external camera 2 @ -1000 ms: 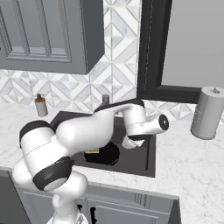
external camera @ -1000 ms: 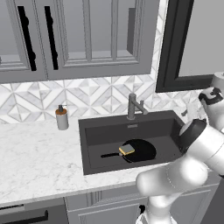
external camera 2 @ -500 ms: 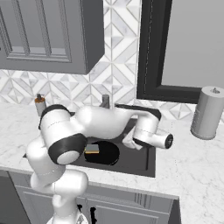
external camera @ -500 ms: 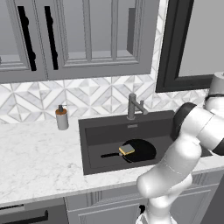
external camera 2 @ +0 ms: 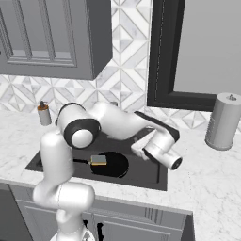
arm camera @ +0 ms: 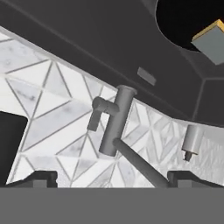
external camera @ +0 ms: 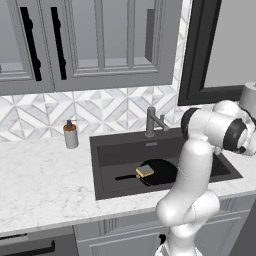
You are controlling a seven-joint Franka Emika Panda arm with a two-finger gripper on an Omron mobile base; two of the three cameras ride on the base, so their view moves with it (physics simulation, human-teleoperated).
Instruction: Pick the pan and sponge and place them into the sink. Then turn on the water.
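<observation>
In the sink, the pan lies flat with the sponge on its 9 o'clock rim. The hand view alone shows the gripper spread wide and empty, facing the faucet, soap dispenser at 3 o'clock.

Black pan, grey-green-and-yellow sponge, dark grey sink.
</observation>
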